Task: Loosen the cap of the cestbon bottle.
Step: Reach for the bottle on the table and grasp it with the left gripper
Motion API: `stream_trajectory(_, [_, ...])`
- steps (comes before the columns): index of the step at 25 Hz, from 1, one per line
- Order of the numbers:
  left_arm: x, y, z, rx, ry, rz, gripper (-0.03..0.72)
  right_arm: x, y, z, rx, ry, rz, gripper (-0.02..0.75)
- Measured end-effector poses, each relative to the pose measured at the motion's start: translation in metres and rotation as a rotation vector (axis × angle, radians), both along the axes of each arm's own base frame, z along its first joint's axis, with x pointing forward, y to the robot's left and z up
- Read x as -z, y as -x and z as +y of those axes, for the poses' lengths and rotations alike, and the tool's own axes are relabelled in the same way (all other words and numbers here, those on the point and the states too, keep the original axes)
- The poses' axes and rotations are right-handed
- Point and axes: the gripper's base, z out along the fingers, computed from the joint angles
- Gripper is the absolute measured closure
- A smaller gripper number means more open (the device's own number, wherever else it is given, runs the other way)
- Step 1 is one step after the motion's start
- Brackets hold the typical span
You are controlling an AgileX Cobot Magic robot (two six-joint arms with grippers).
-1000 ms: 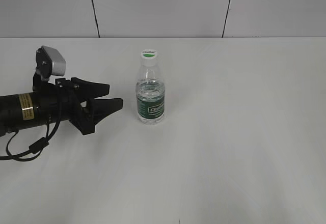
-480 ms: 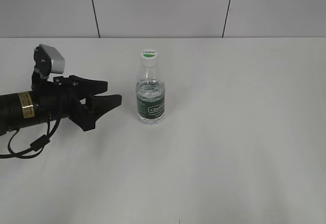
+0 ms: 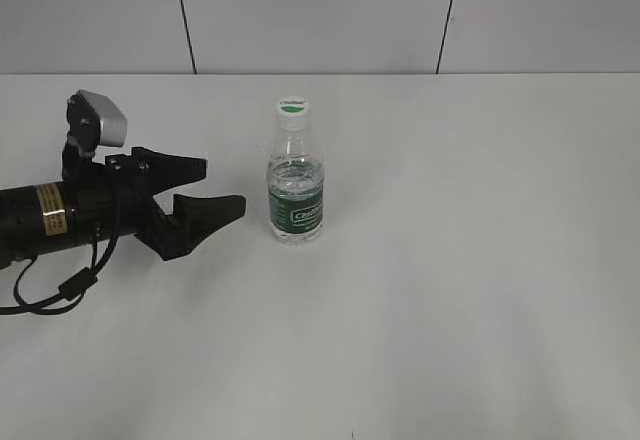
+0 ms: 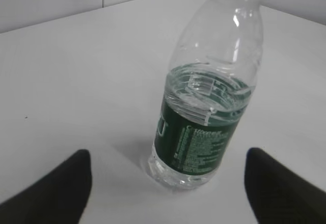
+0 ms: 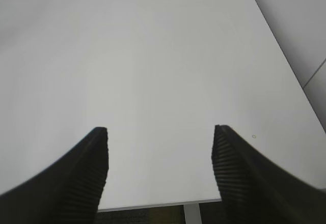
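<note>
Cestbon bottle (image 3: pixel 295 185) upright, left tool (image 3: pixel 212 186) wide open beside it, holding nothing

The cestbon bottle (image 3: pixel 296 188) stands on the table (image 3: pixel 480 260), right of the left gripper (image 3: pixel 218 188).

Ahead of the matte black left gripper (image 3: pixel 220 188) stands a clear plastic bottle (image 3: pixel 295 182) with a dark green wraparound label printed in white. Its round white cap (image 3: pixel 292 108) carries a green mark. The black, ribbed right gripper (image 5: pixel 159 147) hangs over a plain white table (image 3: pixel 470 260).
</note>
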Motion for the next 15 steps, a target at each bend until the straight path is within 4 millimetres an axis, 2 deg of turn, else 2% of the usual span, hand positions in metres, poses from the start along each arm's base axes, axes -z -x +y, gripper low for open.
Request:
stream_trajectory(3, [0.0000,0.0000,0.0000,0.000,0.000,0.001,0.088,0.0000,0.0000,0.0000,0.000,0.000,0.000,0.248])
stream_trajectory(10, [0.0005,0.0002,-0.0002,-0.001,0.007,0.025,0.123,0.0000,0.0000,0.0000,0.000,0.000,0.000,0.248])
stream_trajectory(15, [-0.0014,-0.0045,-0.0046,0.097,-0.037,0.015,0.123,0.0000,0.0000,0.0000,0.000,0.000,0.000,0.248])
